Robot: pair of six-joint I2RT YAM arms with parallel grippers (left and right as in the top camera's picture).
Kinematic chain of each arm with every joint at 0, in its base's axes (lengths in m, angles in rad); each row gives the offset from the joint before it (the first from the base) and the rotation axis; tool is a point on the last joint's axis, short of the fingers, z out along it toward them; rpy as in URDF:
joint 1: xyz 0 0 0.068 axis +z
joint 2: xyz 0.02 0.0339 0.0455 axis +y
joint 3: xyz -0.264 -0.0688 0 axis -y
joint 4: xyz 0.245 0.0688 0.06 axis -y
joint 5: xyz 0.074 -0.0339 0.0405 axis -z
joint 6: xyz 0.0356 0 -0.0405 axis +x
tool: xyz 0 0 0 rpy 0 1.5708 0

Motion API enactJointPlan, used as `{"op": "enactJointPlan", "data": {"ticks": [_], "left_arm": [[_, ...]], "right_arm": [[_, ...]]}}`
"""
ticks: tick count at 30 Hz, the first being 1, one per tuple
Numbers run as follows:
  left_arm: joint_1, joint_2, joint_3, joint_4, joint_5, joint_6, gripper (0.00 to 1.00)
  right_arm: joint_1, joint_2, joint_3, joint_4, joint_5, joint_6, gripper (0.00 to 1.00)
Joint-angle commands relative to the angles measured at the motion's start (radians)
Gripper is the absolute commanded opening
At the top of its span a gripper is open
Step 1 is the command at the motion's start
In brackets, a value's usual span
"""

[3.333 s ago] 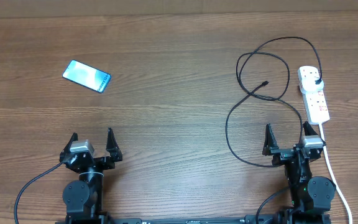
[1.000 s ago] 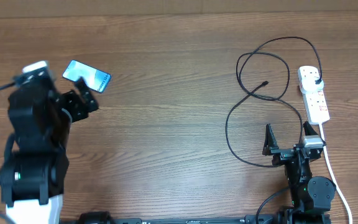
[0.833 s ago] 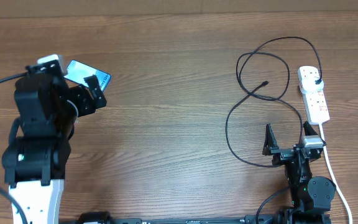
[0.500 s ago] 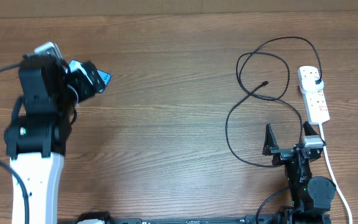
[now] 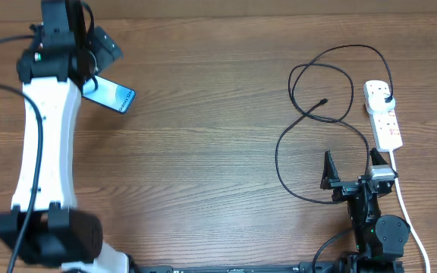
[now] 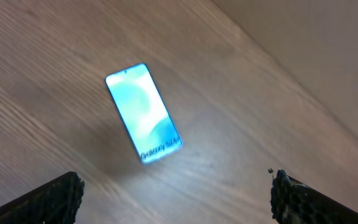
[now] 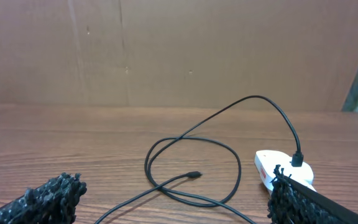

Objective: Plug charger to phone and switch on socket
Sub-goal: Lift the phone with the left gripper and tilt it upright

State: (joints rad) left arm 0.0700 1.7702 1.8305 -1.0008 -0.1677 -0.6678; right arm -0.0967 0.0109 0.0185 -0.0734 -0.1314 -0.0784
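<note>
Phone (image 6: 143,112) lies flat near worktop's far-left corner; left gripper (image 6: 176,198) hovers above, jaws wide apart, empty; step looks like phone pickup; next move needs a descent and pinch across its long edges; right gripper (image 5: 350,163) sits agape beside charger (image 5: 277,155), right edge.

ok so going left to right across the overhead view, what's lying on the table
phone → charger's loose plug tip → socket

table (image 5: 218,152): wood | on it: phone (image 5: 117,95) far left; charger (image 5: 322,102) looped right, seemingly plugged into socket (image 5: 383,115)
</note>
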Motion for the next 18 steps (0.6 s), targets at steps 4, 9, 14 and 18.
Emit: {"op": "enactJointPlan", "data": {"ticks": [4,9,14,18], "left_arm": [[0.023,0.058,0.094,-0.04,0.039,0.027,1.0],[0.021,0.058,0.064,-0.095,0.05,0.058,1.0],[0.021,0.065,0.061,-0.128,0.106,-0.108,1.0],[0.022,0.088,0.062,-0.15,0.101,-0.238,1.0]], "right_arm": [[-0.002,-0.008,-0.011,0.005,-0.005,0.002,1.0],[-0.002,-0.008,-0.011,0.005,-0.005,0.002,1.0],[-0.002,-0.008,-0.011,0.005,-0.005,0.002,1.0],[-0.002,-0.008,-0.011,0.005,-0.005,0.002,1.0]]}}
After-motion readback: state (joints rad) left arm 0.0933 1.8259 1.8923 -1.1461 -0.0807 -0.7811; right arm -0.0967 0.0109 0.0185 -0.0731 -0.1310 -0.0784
